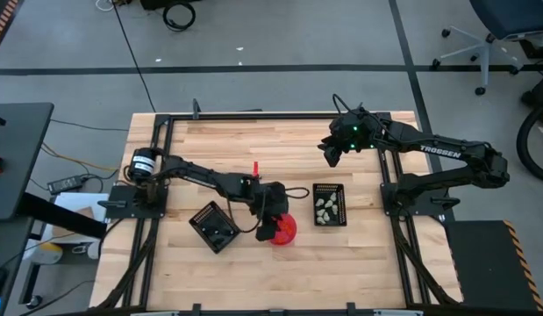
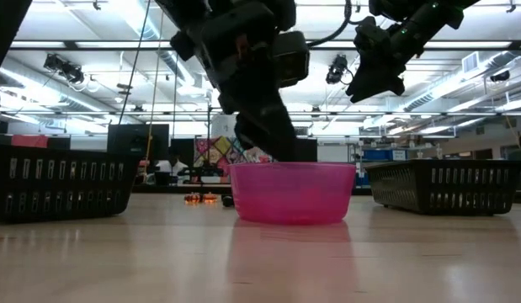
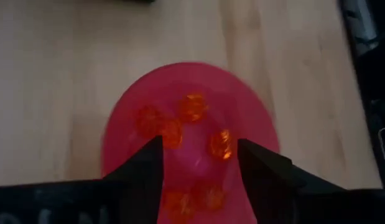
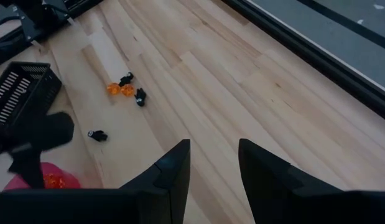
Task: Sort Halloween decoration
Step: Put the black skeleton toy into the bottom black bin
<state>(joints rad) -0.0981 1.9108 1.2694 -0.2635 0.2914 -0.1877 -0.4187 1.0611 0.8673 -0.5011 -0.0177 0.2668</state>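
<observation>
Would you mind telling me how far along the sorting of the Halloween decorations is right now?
Partly done. Orange pieces already lie in the pink bowl, and pale pieces sit in the right tray. The left tool hangs open over the bowl, holding nothing. Loose orange and black pieces remain on the table; the right tool waits above it.

Left gripper [image 1: 273,230] hides part of bowl [image 1: 287,230].

Ceiling strip lights are shining brightly and evenly across the room. The bowl [image 3: 189,130] under the left gripper [image 3: 200,163] is showing soft and blurred. The tabletop [image 2: 260,261] is carrying a faint pink reflection.
</observation>
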